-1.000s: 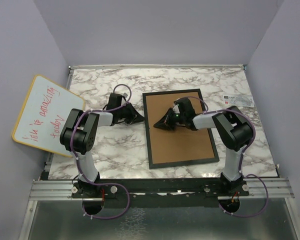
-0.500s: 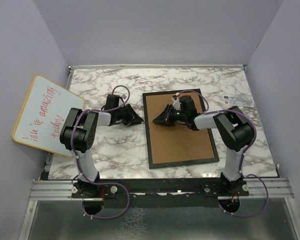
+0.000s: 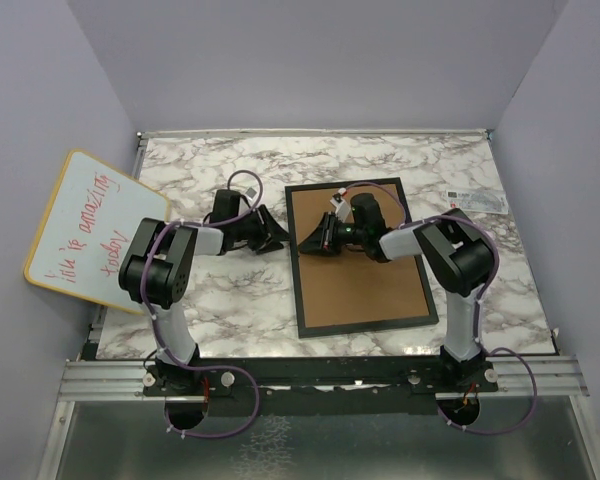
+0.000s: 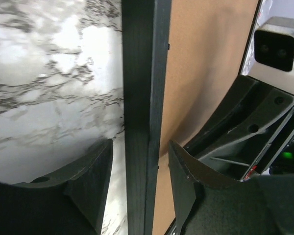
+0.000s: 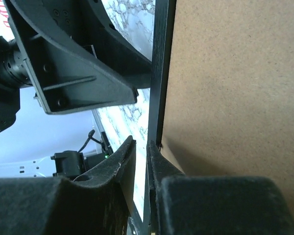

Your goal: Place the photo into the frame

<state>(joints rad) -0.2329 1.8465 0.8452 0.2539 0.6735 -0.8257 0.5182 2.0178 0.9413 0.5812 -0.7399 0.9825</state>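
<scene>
On the table (image 3: 210, 300), the frame (image 3: 370, 327) holds a brown board (image 3: 365, 285) (left gripper (image 4: 139, 149) parted astride its edge, right gripper (image 5: 141, 149) barely parted).

yellow-rimmed rectangular whiteboard (image 3: 90, 225): red handwriting, reads roughly "ink is amazing today", first word unclear. small white printed label (image 3: 475, 199), far right: print too small to read.

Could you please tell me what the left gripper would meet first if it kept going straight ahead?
Most likely the frame's black side rail, which lies between the left gripper's parted fingers. The right gripper sits just beyond it, though depth is hard to judge.
</scene>
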